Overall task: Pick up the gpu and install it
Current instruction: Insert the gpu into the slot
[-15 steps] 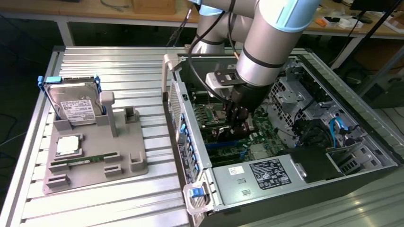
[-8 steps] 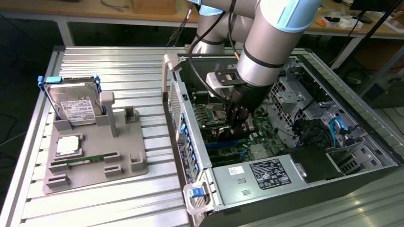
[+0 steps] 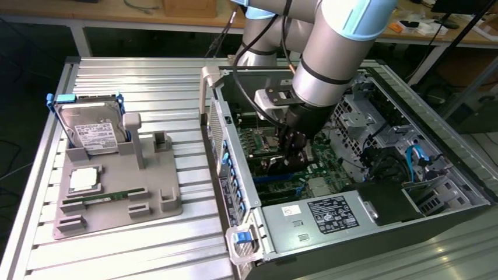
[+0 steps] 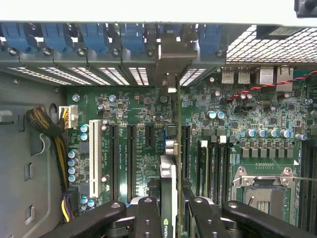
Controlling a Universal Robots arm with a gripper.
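My gripper [image 3: 291,153] is down inside the open computer case [image 3: 435,146], over the green motherboard [image 3: 323,169]. In the wrist view the gripper [image 4: 171,220] is shut on the gpu [image 4: 168,183]. The card is seen edge-on between my black fingers [image 4: 147,218]. It stands upright over the black expansion slots [image 4: 132,153], and its silver end bracket [image 4: 170,62] reaches the case's rear slot openings. I cannot tell whether its edge sits in a slot. In the exterior view the gpu [image 3: 274,166] is a dark shape under the fingers.
A grey fixture [image 3: 116,198] at the exterior view's left holds a hard drive [image 3: 92,133], a processor chip [image 3: 84,179] and a green memory stick [image 3: 101,201]. Inside the case are the power supply [image 3: 327,213], a processor socket [image 4: 262,191], a cable bundle [image 4: 47,124] and blue slot latches [image 4: 94,34].
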